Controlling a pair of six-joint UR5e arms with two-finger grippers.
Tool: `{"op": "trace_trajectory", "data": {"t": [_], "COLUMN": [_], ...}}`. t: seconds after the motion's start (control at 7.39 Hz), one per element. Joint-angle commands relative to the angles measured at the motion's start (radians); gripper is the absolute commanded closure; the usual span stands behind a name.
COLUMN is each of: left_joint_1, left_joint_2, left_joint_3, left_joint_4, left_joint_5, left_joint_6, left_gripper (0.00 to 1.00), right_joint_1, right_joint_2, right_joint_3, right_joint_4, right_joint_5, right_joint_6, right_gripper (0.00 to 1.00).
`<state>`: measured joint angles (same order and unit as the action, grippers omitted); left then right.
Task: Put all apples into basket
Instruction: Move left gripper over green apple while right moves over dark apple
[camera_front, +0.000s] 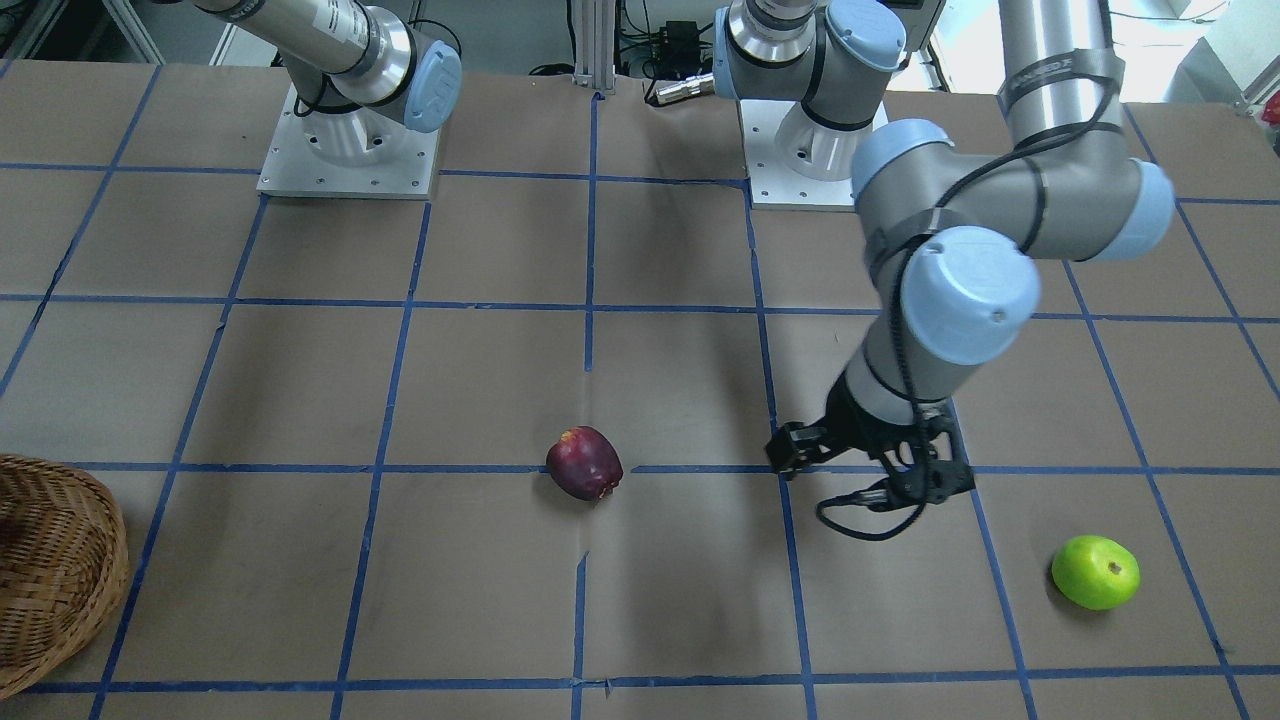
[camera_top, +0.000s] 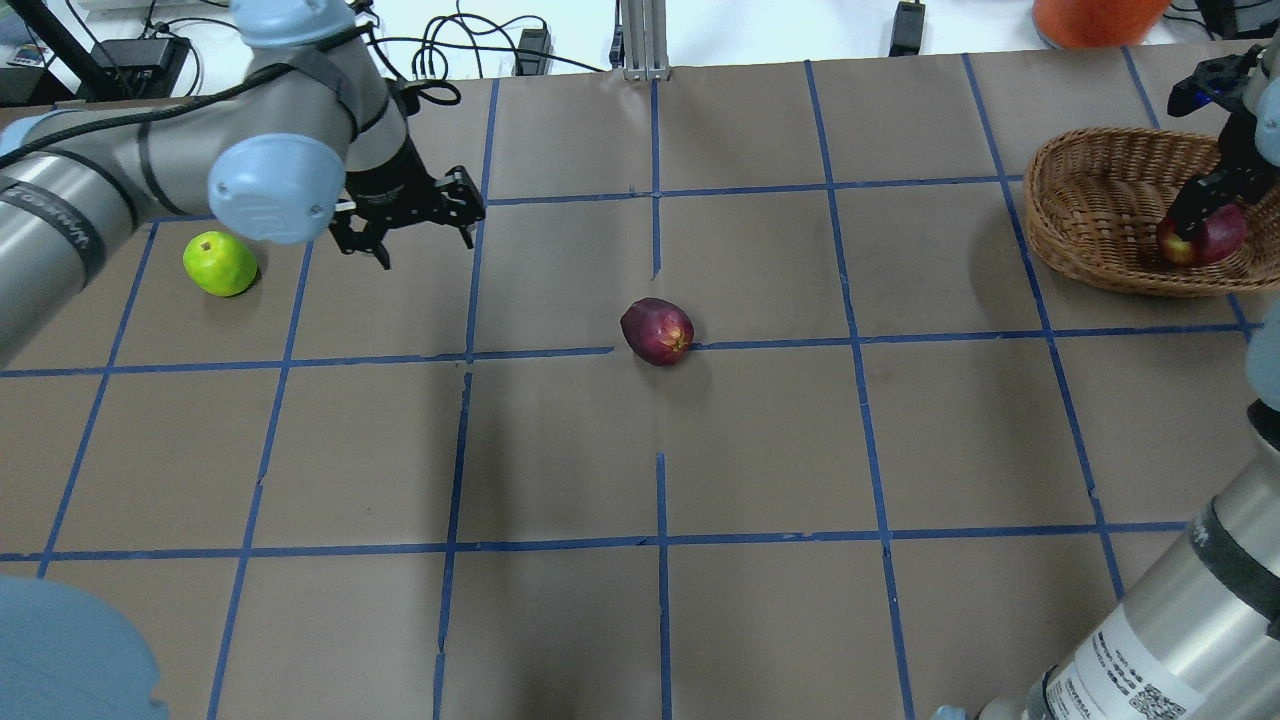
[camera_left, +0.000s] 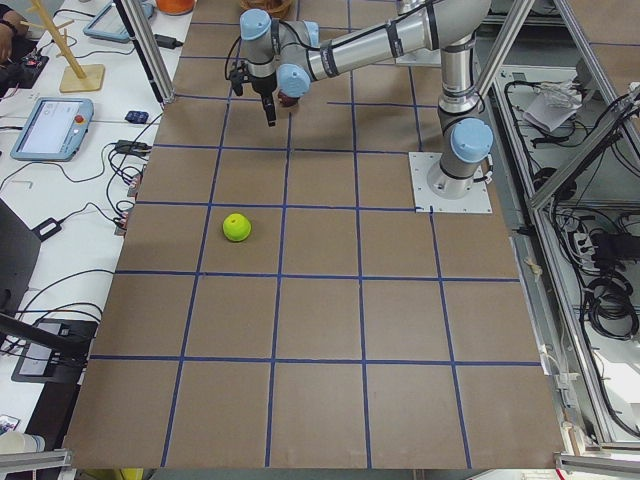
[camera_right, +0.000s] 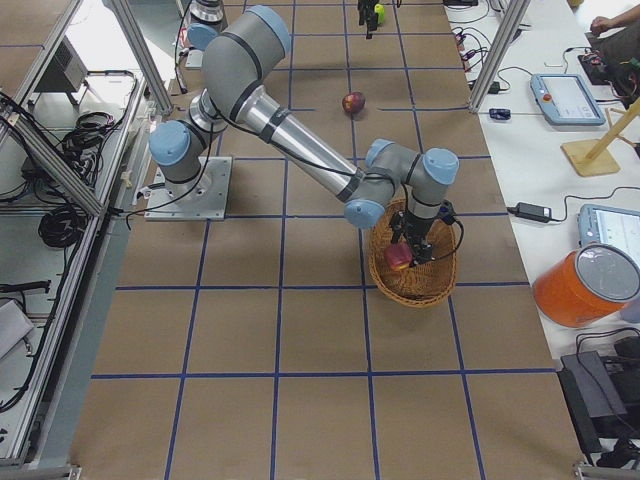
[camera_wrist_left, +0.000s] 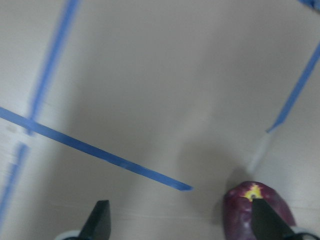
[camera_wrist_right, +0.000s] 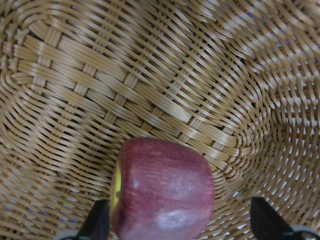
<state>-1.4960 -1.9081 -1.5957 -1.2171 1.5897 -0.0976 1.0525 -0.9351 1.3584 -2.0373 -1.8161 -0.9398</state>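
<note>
The red apple with a yellow patch lies inside the wicker basket at the table's right end. My right gripper hangs over it, open, its fingers standing wide of the apple's sides. The dark maroon apple rests at the table's middle on a blue tape line. The green apple sits at the far left. Between these two, nearer the maroon one, my left gripper hovers open and empty. In the left wrist view the maroon apple shows by one fingertip.
The table is brown paper with a blue tape grid. Both arm bases stand at the robot's edge. An orange bucket and tablets lie on the bench beyond the basket side.
</note>
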Motion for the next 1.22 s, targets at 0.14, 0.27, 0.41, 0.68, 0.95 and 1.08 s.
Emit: {"op": "trace_trajectory", "data": {"t": [0.14,0.27,0.41,0.68,0.95,1.08], "left_joint_1": [0.303,0.351,0.382,0.384,0.385,0.385], "left_joint_2": [-0.053,-0.102,-0.149,-0.230,-0.278,-0.292], "left_joint_3": [0.025,0.034,0.069,0.109,0.129,0.135], "left_joint_4": [0.060,0.159,0.178,0.179,0.218,0.220], "left_joint_5": [0.018,0.013,0.012,-0.001,0.010,0.010], "left_joint_6": [0.644,0.762,0.794,0.805,0.811,0.811], "left_gripper": [0.00,0.00,0.00,0.00,0.00,0.00], "right_joint_1": [0.119,0.224,0.344,0.609,0.829,0.846], "right_joint_2": [-0.068,-0.121,-0.160,-0.194,-0.165,-0.134], "right_joint_3": [-0.045,-0.047,-0.045,-0.033,-0.022,0.013], "right_joint_4": [0.148,0.210,0.283,0.292,0.267,0.217], "right_joint_5": [0.001,0.114,0.180,0.201,0.198,0.198], "right_joint_6": [0.263,0.474,0.628,0.661,0.652,0.644], "right_gripper": [0.00,0.00,0.00,0.00,0.00,0.00]}}
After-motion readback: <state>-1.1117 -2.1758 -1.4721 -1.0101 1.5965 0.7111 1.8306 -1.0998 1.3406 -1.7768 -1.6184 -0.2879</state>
